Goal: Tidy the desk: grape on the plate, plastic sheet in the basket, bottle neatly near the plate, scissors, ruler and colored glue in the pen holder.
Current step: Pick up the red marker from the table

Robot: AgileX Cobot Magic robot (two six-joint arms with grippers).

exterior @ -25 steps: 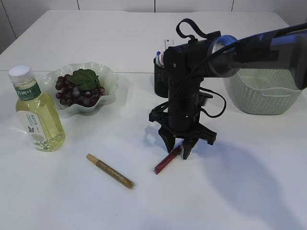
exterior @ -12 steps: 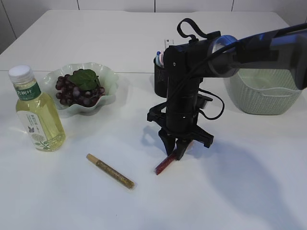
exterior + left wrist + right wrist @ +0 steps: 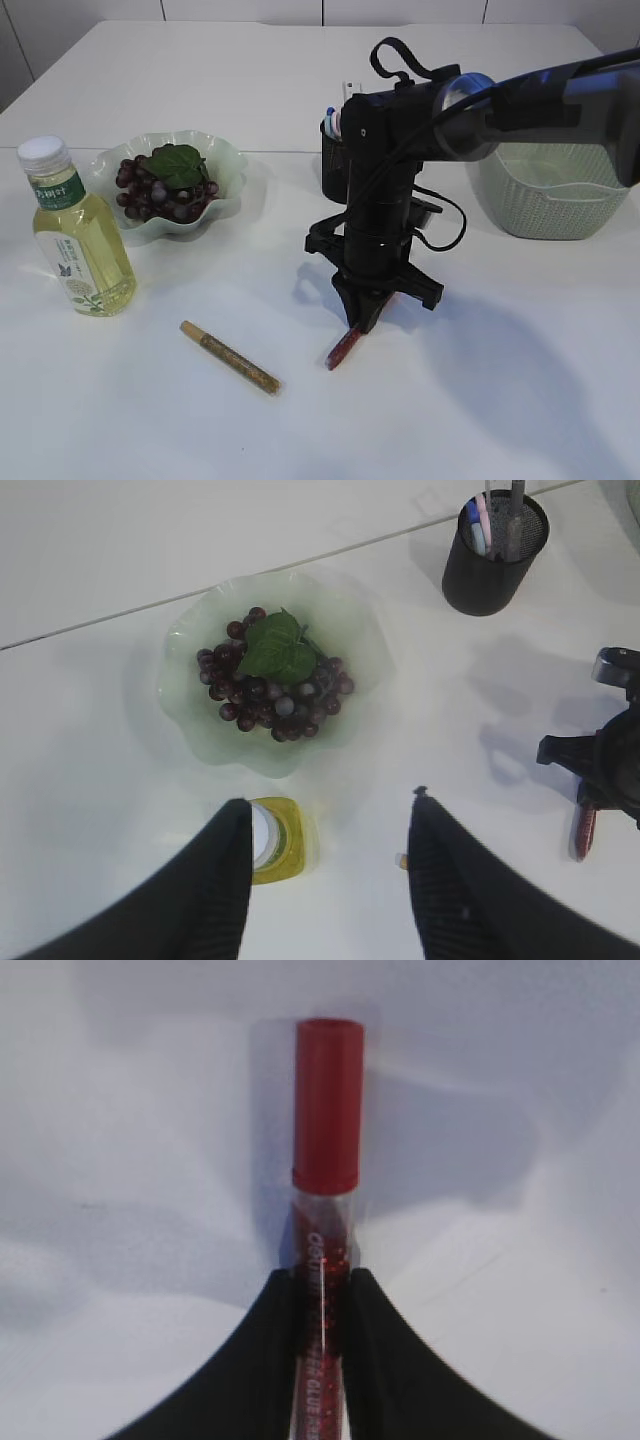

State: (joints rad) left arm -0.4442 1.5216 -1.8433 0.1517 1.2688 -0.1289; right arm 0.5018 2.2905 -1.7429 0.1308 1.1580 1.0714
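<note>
Pinching one red glue tube point(image 3: 322, 1260) between its closed fingers, the right gripper point(image 3: 365, 318) stands on the white table point(image 3: 500, 380) near the middle, the tube's capped end angling toward the far right. One gold glue tube point(image 3: 231, 357) lies flat to its left, one bottle point(image 3: 77, 235) stands at far left beside one plate point(image 3: 225, 170) holding one grape bunch point(image 3: 160, 190), and one pen holder point(image 3: 493, 555) and one basket point(image 3: 550, 195) sit farther back on the right. Seen only from its wrist camera, the left gripper point(image 3: 330, 875) hangs above the bottle with fingers spread apart and nothing between them.
</note>
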